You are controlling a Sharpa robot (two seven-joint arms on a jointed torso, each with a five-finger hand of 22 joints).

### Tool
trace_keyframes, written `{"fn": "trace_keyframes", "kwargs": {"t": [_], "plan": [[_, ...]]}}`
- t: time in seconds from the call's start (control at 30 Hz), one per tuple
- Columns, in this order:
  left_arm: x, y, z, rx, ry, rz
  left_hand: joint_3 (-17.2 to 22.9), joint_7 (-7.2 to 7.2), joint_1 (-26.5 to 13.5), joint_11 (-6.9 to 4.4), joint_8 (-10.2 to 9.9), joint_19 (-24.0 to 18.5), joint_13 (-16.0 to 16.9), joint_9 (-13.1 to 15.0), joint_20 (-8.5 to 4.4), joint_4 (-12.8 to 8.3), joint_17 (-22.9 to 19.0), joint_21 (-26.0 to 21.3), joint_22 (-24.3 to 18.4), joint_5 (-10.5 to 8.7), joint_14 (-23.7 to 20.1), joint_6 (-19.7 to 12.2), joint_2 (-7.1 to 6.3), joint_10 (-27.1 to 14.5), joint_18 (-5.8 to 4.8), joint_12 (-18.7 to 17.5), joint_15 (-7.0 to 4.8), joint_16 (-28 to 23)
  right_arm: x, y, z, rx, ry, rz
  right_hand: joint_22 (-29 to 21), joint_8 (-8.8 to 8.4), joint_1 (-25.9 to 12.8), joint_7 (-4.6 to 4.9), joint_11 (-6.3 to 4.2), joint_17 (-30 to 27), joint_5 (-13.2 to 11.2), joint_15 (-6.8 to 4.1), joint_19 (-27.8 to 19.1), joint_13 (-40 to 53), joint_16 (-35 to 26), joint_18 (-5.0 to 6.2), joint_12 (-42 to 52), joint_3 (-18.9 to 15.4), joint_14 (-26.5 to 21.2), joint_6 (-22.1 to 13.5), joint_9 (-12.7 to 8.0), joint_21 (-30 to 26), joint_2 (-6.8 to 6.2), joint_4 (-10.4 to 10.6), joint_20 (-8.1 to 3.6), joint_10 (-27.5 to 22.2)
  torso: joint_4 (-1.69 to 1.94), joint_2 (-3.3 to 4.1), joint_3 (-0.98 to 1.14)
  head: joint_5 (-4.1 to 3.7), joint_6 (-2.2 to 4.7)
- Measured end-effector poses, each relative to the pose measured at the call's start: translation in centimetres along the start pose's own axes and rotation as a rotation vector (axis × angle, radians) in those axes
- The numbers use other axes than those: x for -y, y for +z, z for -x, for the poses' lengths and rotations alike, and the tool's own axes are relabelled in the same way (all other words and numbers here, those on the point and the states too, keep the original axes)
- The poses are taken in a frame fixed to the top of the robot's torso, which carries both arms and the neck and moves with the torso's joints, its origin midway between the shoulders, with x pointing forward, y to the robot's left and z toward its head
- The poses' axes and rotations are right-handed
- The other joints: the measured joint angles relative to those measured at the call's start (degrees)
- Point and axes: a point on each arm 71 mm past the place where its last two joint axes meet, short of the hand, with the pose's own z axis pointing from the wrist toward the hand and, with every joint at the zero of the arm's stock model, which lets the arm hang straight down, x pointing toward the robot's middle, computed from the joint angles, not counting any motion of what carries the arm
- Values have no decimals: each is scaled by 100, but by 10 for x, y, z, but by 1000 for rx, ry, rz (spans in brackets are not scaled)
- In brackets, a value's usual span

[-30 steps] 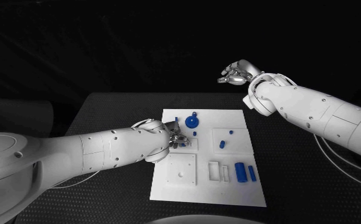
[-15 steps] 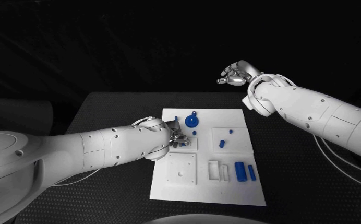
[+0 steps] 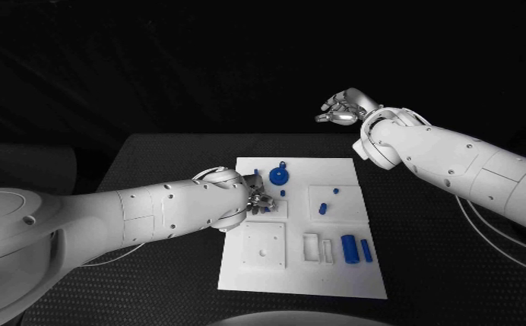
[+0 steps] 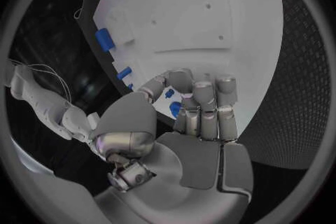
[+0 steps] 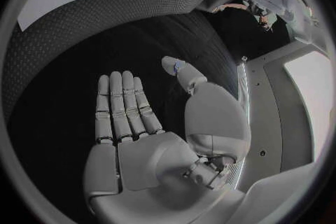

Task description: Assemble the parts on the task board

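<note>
The white task board (image 3: 329, 280) lies in the middle of the black table. My left hand (image 3: 258, 201) is low over the board's left-centre, its fingers (image 4: 203, 103) curled down toward the surface; whether they hold anything is hidden. Just past the fingertips a small blue part (image 3: 285, 194) and a blue disc (image 3: 280, 177) stand on the board, and they peek out behind the fingers (image 4: 172, 107). My right hand (image 3: 346, 108) is raised beyond the table's far edge. It is flat, with straight fingers (image 5: 122, 106), and holds nothing.
Two blue cylinders (image 3: 356, 250) lie at the board's near right, beside white slots (image 3: 317, 248). A small blue peg (image 3: 324, 208) sits mid-right. A square white plate with holes (image 3: 265, 246) lies near my left forearm. Black table (image 3: 164, 288) surrounds the board.
</note>
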Motion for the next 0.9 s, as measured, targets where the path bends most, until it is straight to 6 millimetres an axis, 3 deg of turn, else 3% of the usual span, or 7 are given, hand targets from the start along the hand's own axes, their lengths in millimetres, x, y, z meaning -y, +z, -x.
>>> {"fn": "trace_keyframes", "kwargs": {"t": [0.7, 0.9], "plan": [[3, 2, 5, -22, 29, 5, 15, -31, 44, -1, -22, 0, 13, 2, 0, 15, 4, 0, -1, -50, -17, 29, 0, -3, 0, -25, -20, 0, 1, -1, -2, -7, 1, -2, 5, 0, 0, 0, 0, -16, 0, 15, 0, -19, 0, 0, 0, 0, -16, 0, 1, 0, 0, 0, 0, 0, 1, -3, 4, 4, 16], [2, 2, 6, -31, 28, 8, 82, -33, 43, -1, -89, 0, 45, -3, 0, 82, 4, -23, 2, -148, -17, 31, 0, -3, 0, -25, -19, -27, 1, -1, -3, -9, 2, -1, 5, 0, 0, 0, 0, -25, 0, 15, 0, -28, 0, 0, 0, 0, -15, 0, -5, 0, 0, 0, 0, 0, 0, -2, 3, 2, 19]]}}
